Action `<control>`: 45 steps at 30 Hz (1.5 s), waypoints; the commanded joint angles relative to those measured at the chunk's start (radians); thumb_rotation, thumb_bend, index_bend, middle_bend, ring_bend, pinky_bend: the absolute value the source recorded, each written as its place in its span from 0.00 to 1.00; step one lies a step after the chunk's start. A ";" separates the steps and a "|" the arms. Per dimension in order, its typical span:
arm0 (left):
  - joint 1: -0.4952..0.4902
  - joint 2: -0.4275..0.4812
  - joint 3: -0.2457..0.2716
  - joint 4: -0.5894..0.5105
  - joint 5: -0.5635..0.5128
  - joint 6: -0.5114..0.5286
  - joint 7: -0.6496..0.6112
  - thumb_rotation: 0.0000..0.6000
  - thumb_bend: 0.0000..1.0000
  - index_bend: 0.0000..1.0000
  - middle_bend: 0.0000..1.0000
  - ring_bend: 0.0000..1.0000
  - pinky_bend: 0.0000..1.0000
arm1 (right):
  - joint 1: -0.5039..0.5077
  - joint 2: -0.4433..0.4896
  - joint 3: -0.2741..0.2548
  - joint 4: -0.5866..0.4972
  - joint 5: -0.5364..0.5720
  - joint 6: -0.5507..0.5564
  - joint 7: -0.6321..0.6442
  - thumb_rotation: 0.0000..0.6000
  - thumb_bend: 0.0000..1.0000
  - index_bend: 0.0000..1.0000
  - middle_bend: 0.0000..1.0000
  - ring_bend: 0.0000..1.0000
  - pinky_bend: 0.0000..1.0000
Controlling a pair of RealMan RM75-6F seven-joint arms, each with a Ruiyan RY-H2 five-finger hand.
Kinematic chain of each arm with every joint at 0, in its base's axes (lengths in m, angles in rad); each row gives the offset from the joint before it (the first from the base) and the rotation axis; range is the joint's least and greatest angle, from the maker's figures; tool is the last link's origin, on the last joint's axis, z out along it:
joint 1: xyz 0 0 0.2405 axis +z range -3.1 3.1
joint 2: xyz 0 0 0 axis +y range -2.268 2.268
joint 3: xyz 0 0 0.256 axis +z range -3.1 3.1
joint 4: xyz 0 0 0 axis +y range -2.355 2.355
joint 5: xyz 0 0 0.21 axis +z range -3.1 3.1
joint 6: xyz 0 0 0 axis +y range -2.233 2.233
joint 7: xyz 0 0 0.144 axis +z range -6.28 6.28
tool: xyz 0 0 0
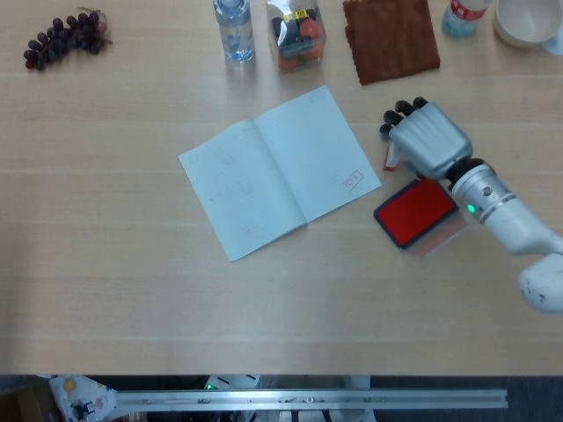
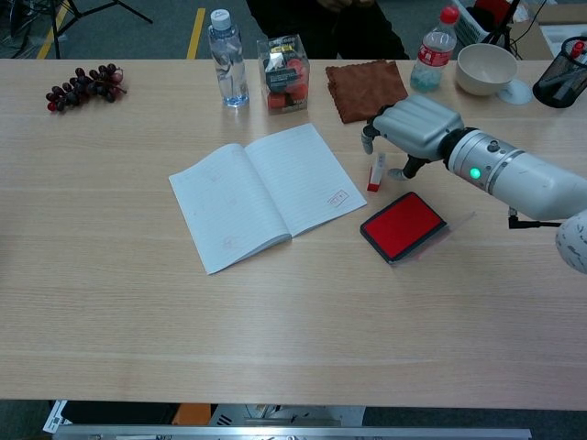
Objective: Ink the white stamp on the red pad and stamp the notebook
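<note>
One hand is in the shot, the right hand (image 2: 415, 126), reaching in from the right and hovering right over the white stamp (image 2: 376, 171). Fingers are apart and curved down around the stamp, nothing held as far as I can see, though from the head view the palm covers most of the stamp so contact is hard to call. The stamp stands upright on the table (image 2: 293, 312), just beside the right edge of the open notebook (image 2: 266, 192) and just above the red pad (image 2: 402, 225). The pad lies flat and tilted, its clear lid beside it. The notebook's right page has a small stamped mark near the lower corner. Along the far edge: grapes (image 2: 81, 86), a water bottle (image 2: 226, 58), a clear box (image 2: 283, 73), a brown cloth (image 2: 368, 90) and a bowl (image 2: 487, 68).
</note>
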 commanded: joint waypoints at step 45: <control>0.003 0.006 0.005 0.033 -0.016 -0.033 -0.050 1.00 0.31 0.27 0.22 0.18 0.22 | 0.027 -0.046 -0.013 0.033 0.118 -0.005 -0.070 1.00 0.25 0.52 0.37 0.25 0.32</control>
